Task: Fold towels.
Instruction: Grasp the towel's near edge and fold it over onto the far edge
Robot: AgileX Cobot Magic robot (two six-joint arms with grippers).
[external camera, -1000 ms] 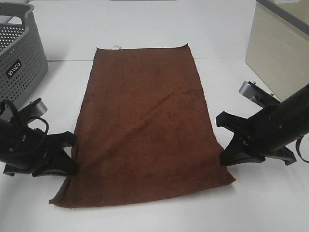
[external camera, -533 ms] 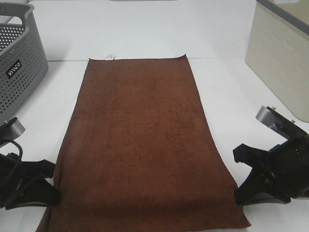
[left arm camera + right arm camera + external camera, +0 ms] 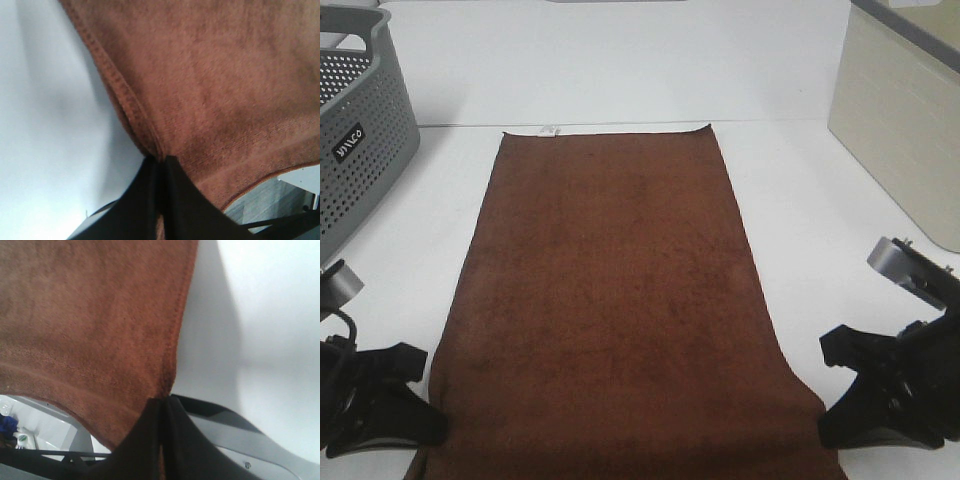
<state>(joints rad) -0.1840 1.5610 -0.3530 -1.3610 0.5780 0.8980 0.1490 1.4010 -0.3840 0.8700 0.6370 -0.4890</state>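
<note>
Gripping one towel (image 3: pixel 610 300): left pincer (image 3: pixel 160 165), right pincer (image 3: pixel 162 405) each clamped on side edge; one grey basket (image 3: pixel 360 150).

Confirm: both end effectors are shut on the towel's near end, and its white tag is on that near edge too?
Not quite. The tag is on the far edge of the towel, as the exterior high view shows. The rest holds: the left end effector and right end effector are shut on its near end.

Left hand (image 3: pixel 432 432), right hand (image 3: pixel 825 425) dragged towel (image 3: pixel 610 300) nearer; crease flattened.
</note>
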